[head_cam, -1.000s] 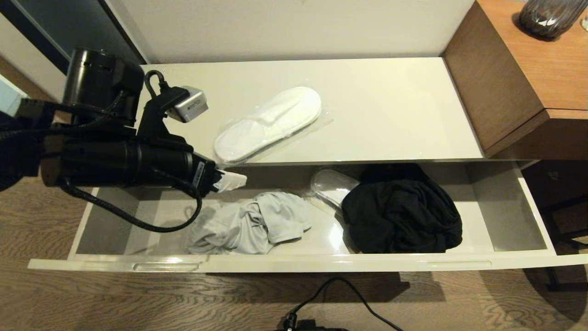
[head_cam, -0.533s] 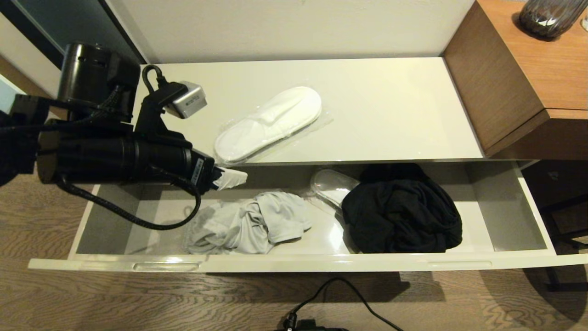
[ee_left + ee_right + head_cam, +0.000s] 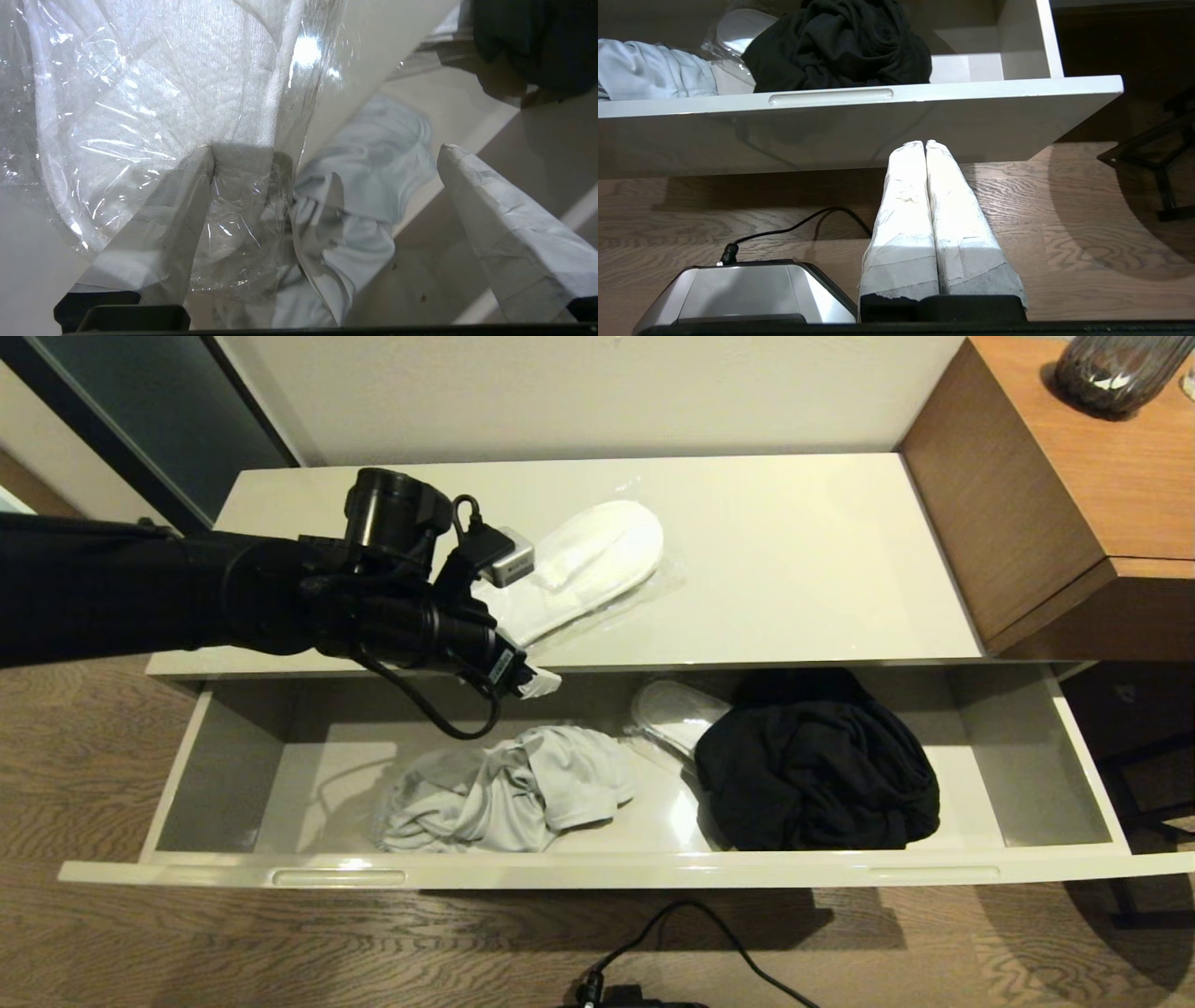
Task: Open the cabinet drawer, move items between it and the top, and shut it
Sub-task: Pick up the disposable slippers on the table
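The cabinet drawer stands pulled out. In it lie a light grey garment, a black garment and a sleeved white slipper between them. Another white slipper in clear plastic lies on the top. My left gripper hangs at the top's front edge by that slipper's heel, open. In the left wrist view the sleeve's loose end rests against one finger, with the left gripper over the grey garment. My right gripper is shut and empty, low before the drawer front.
A taller brown wood unit with a dark vase borders the top on the right. A black cable lies on the wood floor before the drawer. A dark metal frame stands right of the drawer.
My left arm has stretched rightward and lower along the top's front edge. The slipper on the top has shifted a little back and right. The jaws stay wide apart.
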{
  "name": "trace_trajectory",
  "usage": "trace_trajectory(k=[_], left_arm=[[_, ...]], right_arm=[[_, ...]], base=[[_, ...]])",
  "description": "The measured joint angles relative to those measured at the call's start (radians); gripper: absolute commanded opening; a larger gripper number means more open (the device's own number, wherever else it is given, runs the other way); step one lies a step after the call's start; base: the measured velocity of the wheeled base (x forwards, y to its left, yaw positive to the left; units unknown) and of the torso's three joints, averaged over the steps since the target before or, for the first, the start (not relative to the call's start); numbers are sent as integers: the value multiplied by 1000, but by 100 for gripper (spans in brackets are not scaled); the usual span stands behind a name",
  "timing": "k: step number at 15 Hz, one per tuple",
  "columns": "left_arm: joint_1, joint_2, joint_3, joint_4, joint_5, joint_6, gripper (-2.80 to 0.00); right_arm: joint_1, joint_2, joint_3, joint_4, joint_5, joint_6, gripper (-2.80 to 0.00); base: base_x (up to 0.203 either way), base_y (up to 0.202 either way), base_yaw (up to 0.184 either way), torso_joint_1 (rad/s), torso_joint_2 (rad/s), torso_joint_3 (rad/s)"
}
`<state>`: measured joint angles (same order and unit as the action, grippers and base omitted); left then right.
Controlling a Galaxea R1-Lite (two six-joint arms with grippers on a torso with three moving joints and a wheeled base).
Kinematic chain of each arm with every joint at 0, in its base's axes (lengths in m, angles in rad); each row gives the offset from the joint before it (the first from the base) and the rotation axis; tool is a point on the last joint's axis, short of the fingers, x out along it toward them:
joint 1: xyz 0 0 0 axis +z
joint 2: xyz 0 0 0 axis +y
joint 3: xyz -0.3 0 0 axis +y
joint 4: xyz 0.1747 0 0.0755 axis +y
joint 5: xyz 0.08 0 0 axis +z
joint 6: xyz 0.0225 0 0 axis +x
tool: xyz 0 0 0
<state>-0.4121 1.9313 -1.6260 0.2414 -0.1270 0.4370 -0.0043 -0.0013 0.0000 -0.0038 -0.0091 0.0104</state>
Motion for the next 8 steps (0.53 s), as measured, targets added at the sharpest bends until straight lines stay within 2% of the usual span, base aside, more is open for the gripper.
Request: trace_trajectory(k=[5, 8], left_arm=[[-3, 73, -109, 6, 8, 23, 0], [-7, 63, -122, 16, 6, 22, 0]], right_arm=[[0, 0, 0, 0, 0, -2, -280], [0, 0, 0, -1, 0, -3, -280]], base=[[0, 0, 0, 0, 0, 0], [0, 0, 0, 0, 0, 0]])
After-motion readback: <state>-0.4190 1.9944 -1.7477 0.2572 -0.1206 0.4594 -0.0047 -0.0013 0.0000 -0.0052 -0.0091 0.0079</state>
